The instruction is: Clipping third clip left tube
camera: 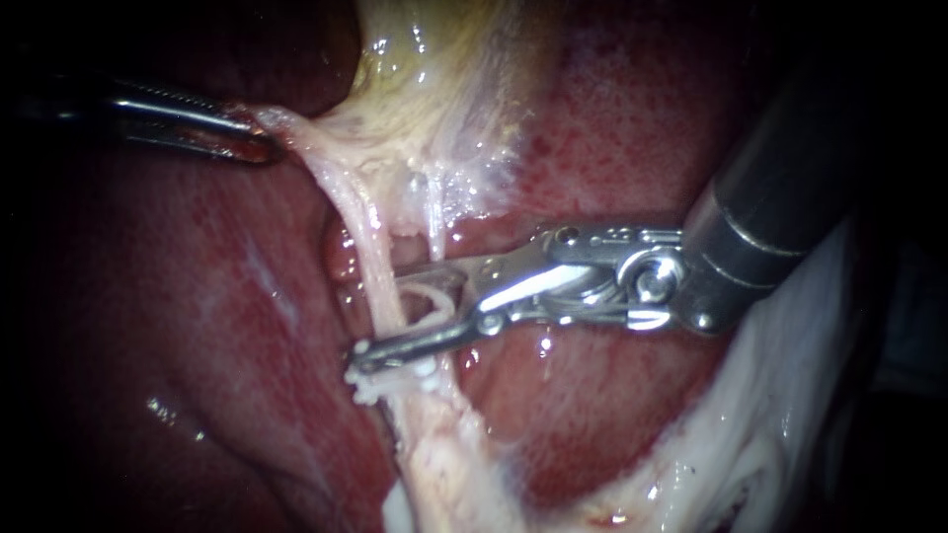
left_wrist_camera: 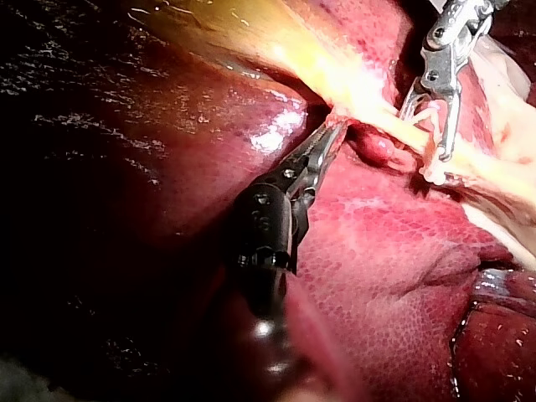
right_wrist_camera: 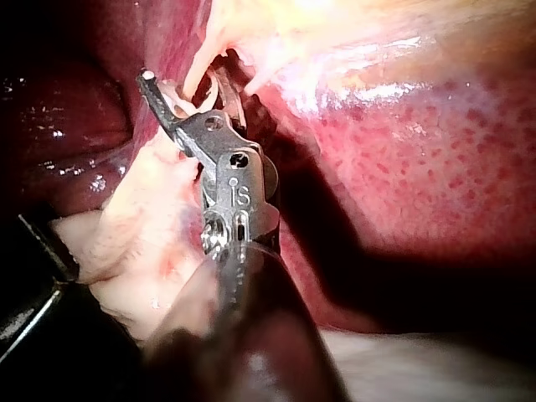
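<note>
The left tube (camera: 367,232) runs as a pale strand from the gallbladder (camera: 425,79) down to wider pale tissue. My right instrument (camera: 375,321) comes in from the upper right. Its jaws stand wide apart on either side of the tube and carry a white clip (camera: 434,299) that straddles it. Just below the lower jaw, white clips (camera: 370,387) sit on the tube. My left instrument (camera: 259,138) is shut on the pale tissue edge by the gallbladder and holds it stretched to the left. The left wrist view shows its jaws (left_wrist_camera: 331,134) pinching that edge, with the right instrument (left_wrist_camera: 425,138) beyond.
Dark red liver (camera: 197,296) surrounds the tube on both sides. Pale white tissue (camera: 790,395) lies under the right instrument's shaft at the lower right. A short pale strand (camera: 434,232) hangs from the gallbladder just above the upper jaw.
</note>
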You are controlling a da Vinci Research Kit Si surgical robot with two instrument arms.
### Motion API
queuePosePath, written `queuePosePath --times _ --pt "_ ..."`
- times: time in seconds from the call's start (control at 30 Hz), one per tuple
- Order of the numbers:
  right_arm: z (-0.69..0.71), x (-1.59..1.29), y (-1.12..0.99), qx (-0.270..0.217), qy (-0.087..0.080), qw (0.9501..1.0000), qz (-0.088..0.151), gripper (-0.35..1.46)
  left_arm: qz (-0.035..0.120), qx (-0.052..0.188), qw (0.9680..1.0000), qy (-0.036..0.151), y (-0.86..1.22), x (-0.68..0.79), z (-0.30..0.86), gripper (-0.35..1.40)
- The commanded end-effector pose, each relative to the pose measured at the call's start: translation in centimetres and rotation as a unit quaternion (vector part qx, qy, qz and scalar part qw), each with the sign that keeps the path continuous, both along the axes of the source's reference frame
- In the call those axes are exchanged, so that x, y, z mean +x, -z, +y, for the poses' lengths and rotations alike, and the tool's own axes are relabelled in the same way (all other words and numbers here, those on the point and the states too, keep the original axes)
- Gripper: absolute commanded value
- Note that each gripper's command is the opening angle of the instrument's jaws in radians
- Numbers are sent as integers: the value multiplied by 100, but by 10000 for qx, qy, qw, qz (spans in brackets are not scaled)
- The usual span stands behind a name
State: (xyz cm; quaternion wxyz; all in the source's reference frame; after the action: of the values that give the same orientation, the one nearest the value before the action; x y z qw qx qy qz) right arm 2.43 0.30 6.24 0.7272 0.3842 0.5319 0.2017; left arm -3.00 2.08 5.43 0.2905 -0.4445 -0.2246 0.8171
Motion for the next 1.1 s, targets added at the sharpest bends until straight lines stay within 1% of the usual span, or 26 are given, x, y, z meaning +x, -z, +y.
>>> queuePosePath --times 0.03,0.17,0.3,0.43,0.57,0.63,0.8,0.93,1.03,1.1 --pt "0 2 1 3 7 10000 35 49 0 0 10000 0 0 0 0 -35" --pt "-1 13 5 107 -37 9998 144 49 0 0 10000 1 0 0 0 -35" --pt "1 20 9 198 -82 9994 279 49 1 -1 10000 2 0 -1 0 -35" --pt "8 22 20 322 -174 9983 443 48 2 -1 10000 3 0 -1 0 -35" --pt "19 21 38 398 -230 9975 533 48 1 -2 10000 2 -1 -1 0 -35" --pt "22 20 46 427 -254 9971 577 47 1 -2 10000 1 -1 -1 0 -35" --pt "23 20 56 454 -263 9967 613 46 1 -3 10000 0 -1 -1 0 -35" --pt "22 20 58 455 -252 9967 620 44 0 -3 10000 0 -2 -1 0 -35" --pt "22 18 58 484 -246 9966 615 37 1 -3 10000 0 -2 -1 0 -35" --pt "22 15 58 513 -238 9965 612 24 1 -4 10000 0 -2 -1 0 -35"
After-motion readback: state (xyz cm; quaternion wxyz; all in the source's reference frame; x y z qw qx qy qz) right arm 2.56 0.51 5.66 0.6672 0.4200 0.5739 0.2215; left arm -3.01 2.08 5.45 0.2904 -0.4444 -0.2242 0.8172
